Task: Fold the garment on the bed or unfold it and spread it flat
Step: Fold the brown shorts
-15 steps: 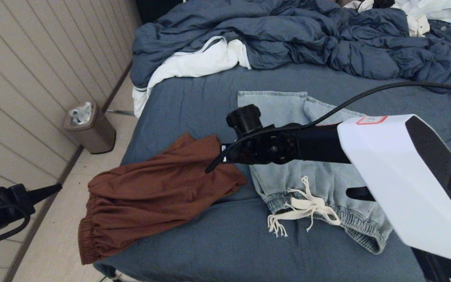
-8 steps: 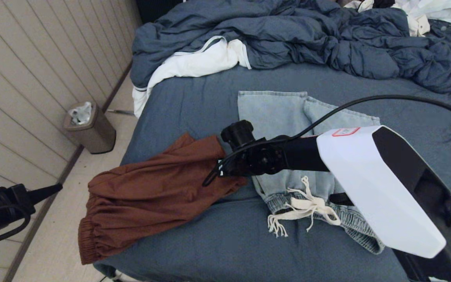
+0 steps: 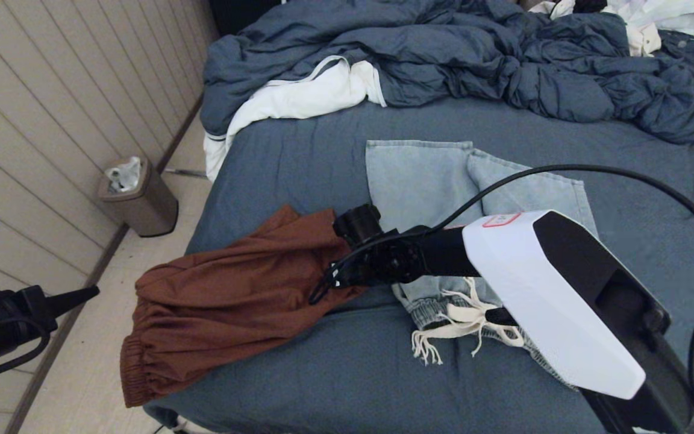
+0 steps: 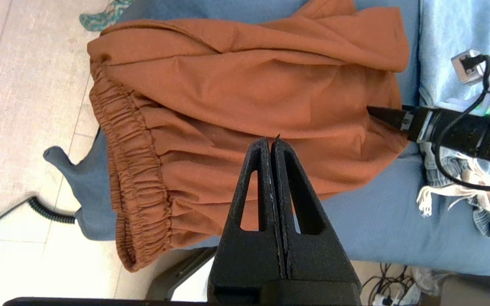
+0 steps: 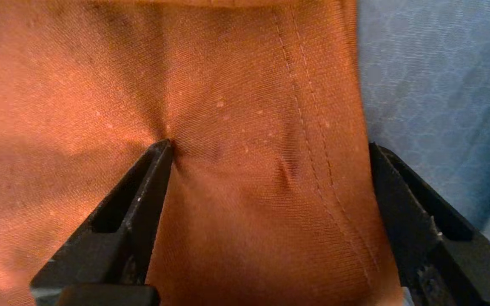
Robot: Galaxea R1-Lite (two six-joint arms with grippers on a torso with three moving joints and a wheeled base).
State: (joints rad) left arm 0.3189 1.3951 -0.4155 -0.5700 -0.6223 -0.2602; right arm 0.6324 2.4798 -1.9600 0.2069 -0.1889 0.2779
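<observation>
With our right claw spread wide astride the hem of the rust shorts at the bed edge, and our left claw clenched empty, pinching too shallowly could let the hem slip free.

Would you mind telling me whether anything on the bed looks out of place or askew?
The rust-brown shorts lie bunched at the bed's left edge, their elastic waistband hanging over the side. The rumpled duvet is heaped at the far end, its white lining showing.

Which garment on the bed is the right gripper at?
The brown shorts: the open right gripper straddles their hem. The denim pair lies beside them, untouched.
</observation>
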